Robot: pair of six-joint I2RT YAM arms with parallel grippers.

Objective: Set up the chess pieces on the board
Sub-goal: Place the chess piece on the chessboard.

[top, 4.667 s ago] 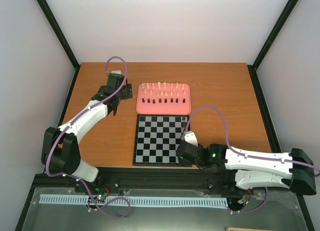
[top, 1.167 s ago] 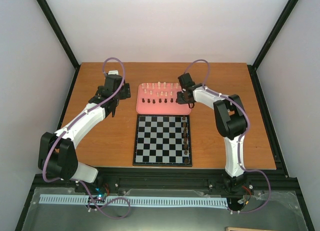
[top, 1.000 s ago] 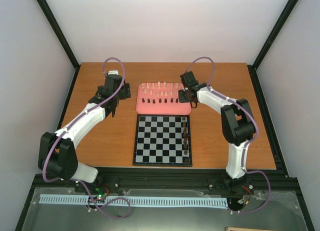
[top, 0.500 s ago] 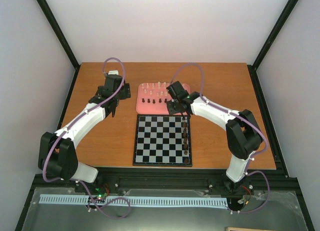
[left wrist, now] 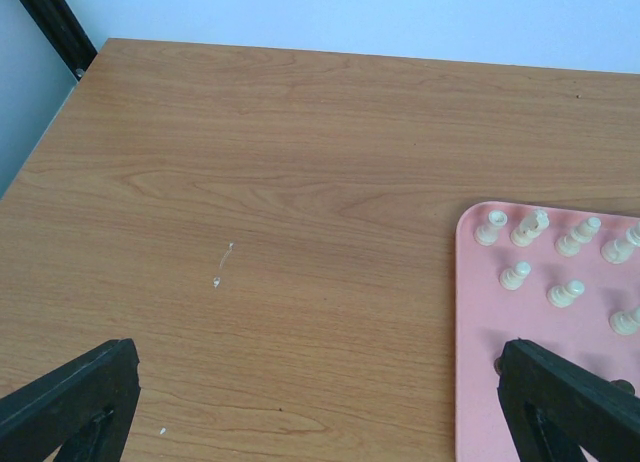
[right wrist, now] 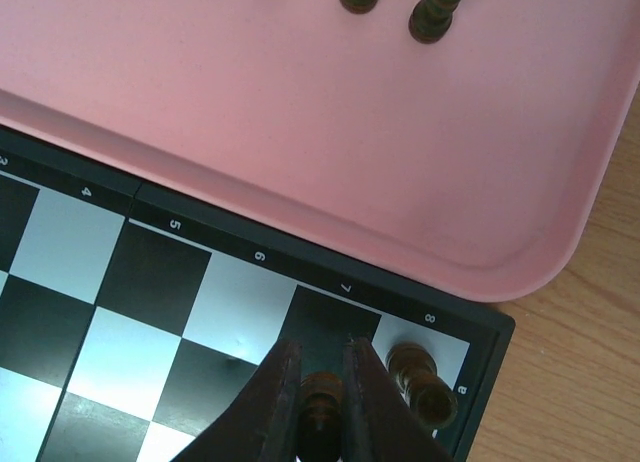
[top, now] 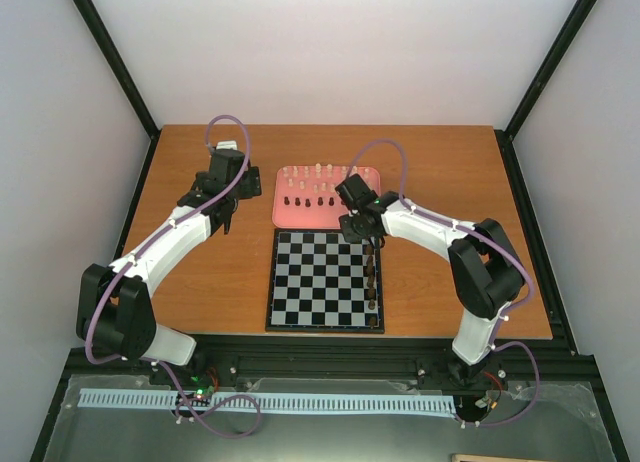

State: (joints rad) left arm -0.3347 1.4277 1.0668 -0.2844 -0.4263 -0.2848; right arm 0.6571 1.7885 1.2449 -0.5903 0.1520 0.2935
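My right gripper (top: 357, 226) is shut on a dark chess piece (right wrist: 321, 400), held just over the dark square by the "7" mark at the far right corner of the board (top: 310, 282). Another dark piece (right wrist: 424, 385) stands on the corner square beside it. More dark pieces (top: 373, 274) line the board's right column. The pink tray (top: 330, 218) behind the board holds cream pieces (left wrist: 520, 275) in its far rows and dark pieces (right wrist: 435, 10) in the near row. My left gripper (left wrist: 318, 392) hangs open over bare wood, left of the tray.
The tray's near lip (right wrist: 300, 212) lies almost against the board's far border (right wrist: 200, 217). Black frame posts (top: 110, 62) and pale walls close in the wooden table (top: 200, 292). The right arm's elbow (top: 485, 267) stands right of the board.
The right arm has swung from the tray's right end, across its front, to the board's far right corner, carrying a dark piece. The left arm has not moved.
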